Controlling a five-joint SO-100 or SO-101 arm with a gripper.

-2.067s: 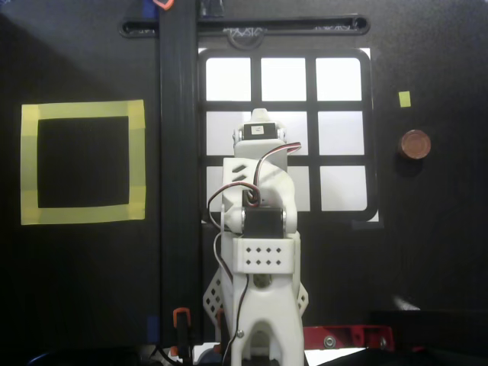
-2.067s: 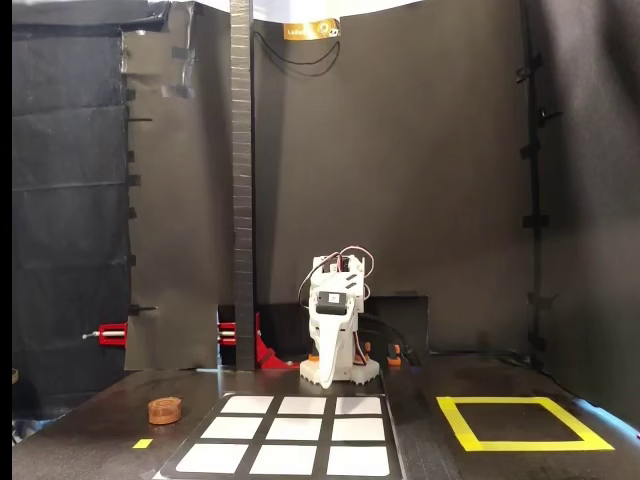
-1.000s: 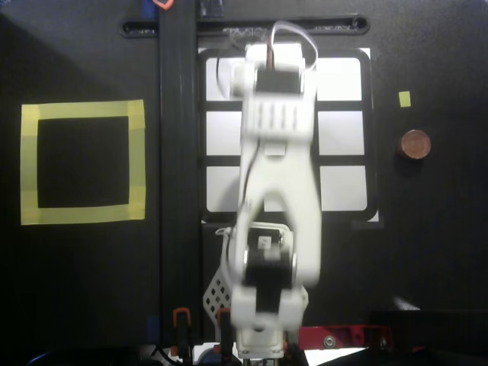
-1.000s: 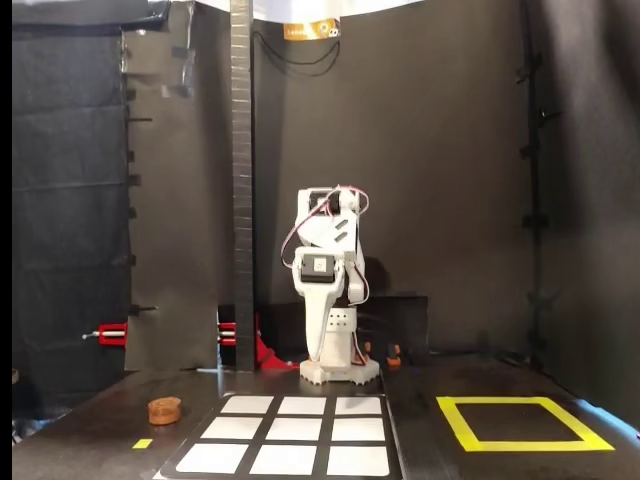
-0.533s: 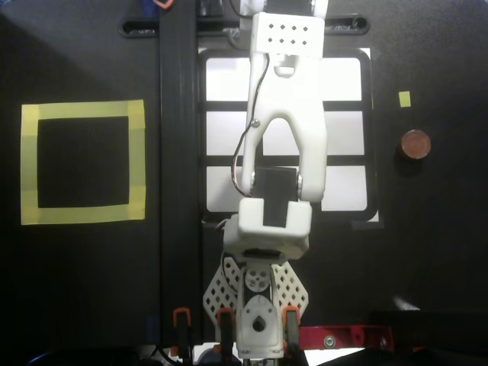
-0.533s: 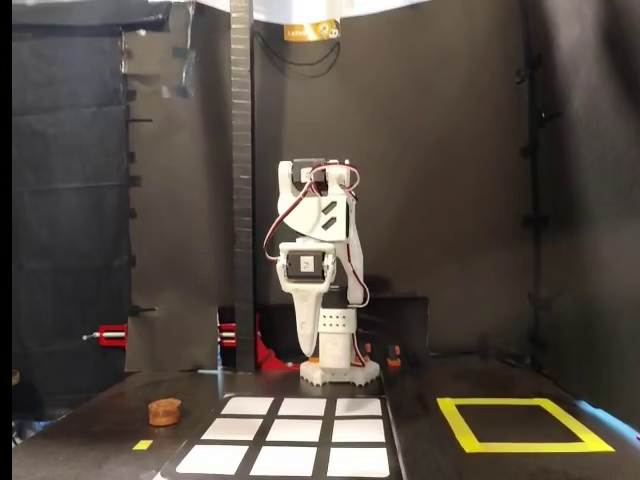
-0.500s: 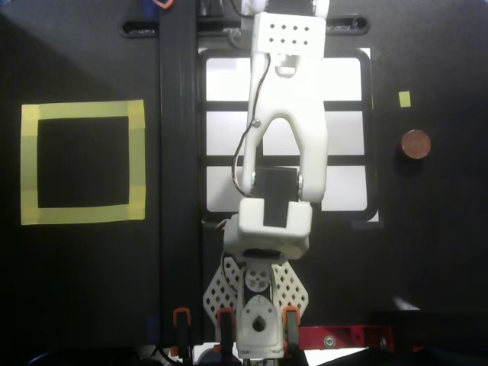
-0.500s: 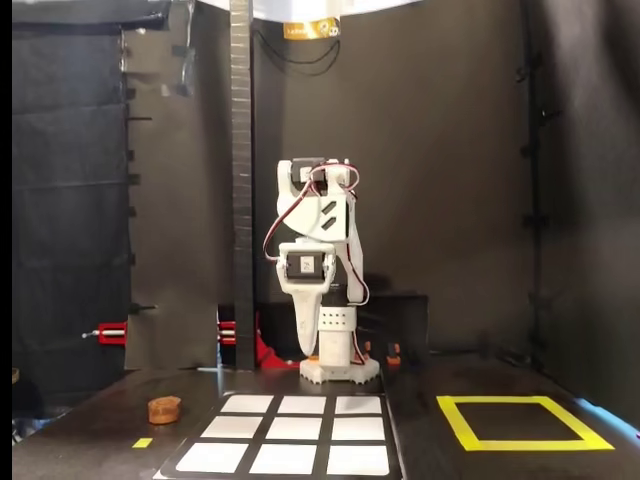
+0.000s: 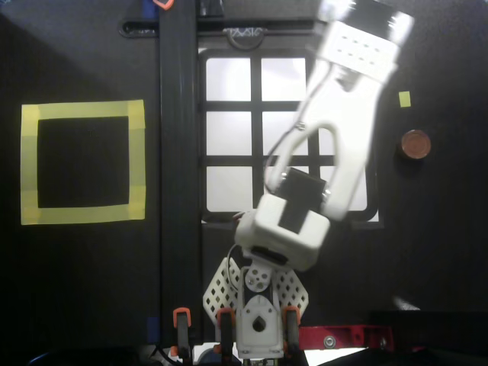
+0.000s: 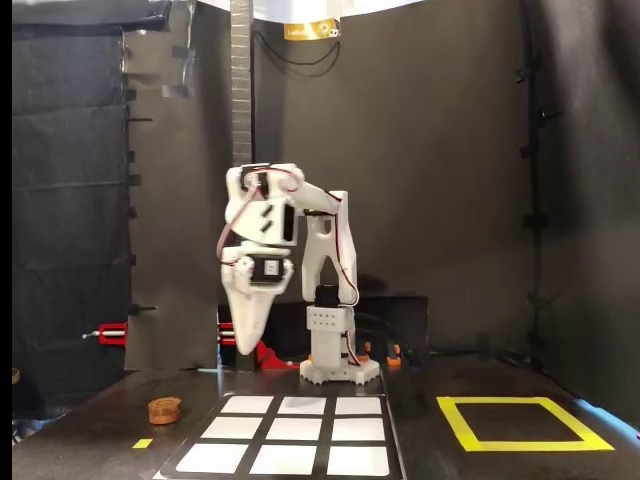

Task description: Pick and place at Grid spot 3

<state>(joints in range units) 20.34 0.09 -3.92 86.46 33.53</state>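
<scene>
The grid's top-right cell, spot 3, is hidden under my white forearm (image 9: 347, 114) in the overhead view. In the fixed view, which faces the arm, it is the near-left white cell (image 10: 212, 458). A small brown round piece (image 9: 415, 144) lies on the black table right of the grid, and it also shows in the fixed view (image 10: 165, 408) left of the grid. My gripper (image 10: 245, 345) points down, well above the grid's near-left part in the fixed view. Its jaws look closed to a point with nothing in them.
A yellow-tape square outline (image 9: 82, 162) lies left of the grid in the overhead view, and on the right in the fixed view (image 10: 522, 423). A small yellow tape bit (image 9: 404, 98) sits near the brown piece. The arm's base (image 10: 338, 370) stands behind the grid.
</scene>
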